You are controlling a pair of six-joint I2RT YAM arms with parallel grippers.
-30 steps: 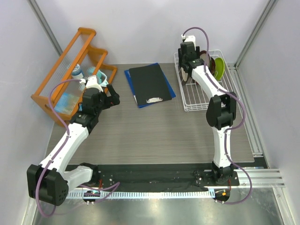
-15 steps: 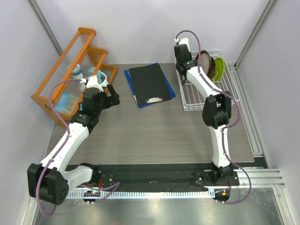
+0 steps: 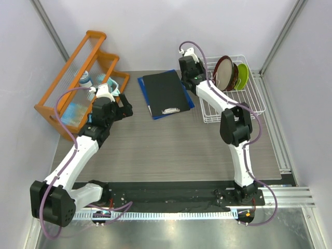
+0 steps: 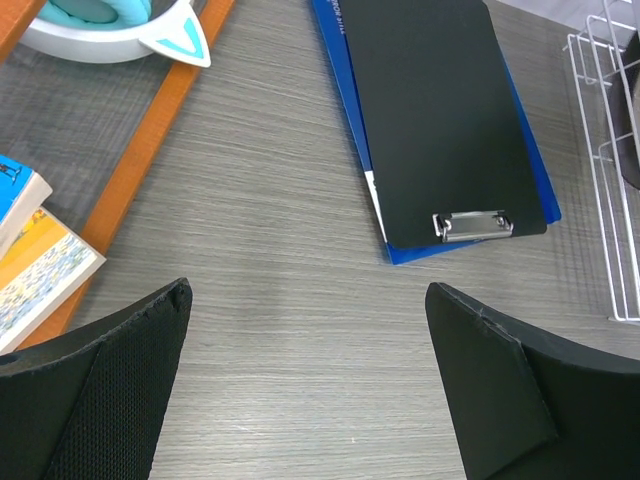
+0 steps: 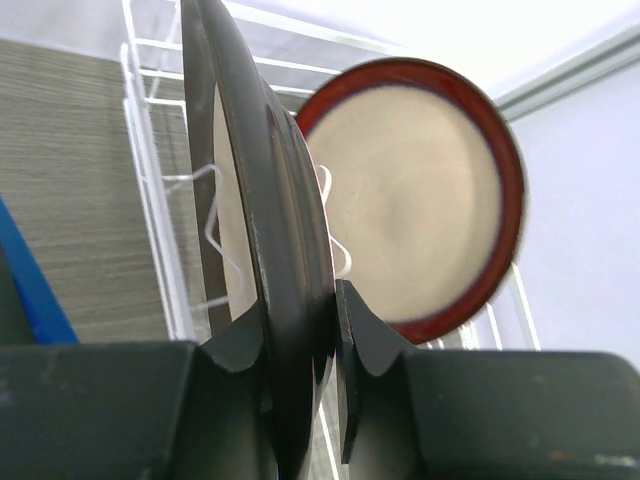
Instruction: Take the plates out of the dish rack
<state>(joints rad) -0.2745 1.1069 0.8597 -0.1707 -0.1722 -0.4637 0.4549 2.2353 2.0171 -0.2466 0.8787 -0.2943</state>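
The dish rack (image 3: 255, 99) sits at the far right of the table (image 3: 155, 150). The red-rimmed plate (image 3: 223, 72) stands upright between its wires, its cream face turned toward me.

The dark-rimmed plate (image 5: 268, 200) is the one I have. It is out at the rack's left side, on edge, with the white wires just behind it. I cannot tell whether its lower rim touches them. From above, my own wrist hides it.

My right hand (image 5: 298, 335) is closed on that plate's rim, one finger on each face, pinching near the bottom of the edge. My left hand (image 4: 308, 290) hangs spread wide and empty over bare table, near the black clipboard (image 4: 440, 120).

I judge this plate to be glazed ceramic: stiff, fairly heavy for a two-finger pinch, slick on both faces, and ready to chip or break if it knocks a wire or drops. Gripped at the rim, most of its weight hangs away from my fingers (image 5: 352, 320), so it will want to swing or slip if I tilt or jerk it. The rim is the only place thin enough for me to take hold. I should keep the pinch deep over the lip, carry the plate slowly, and lay it down edge first on open table.
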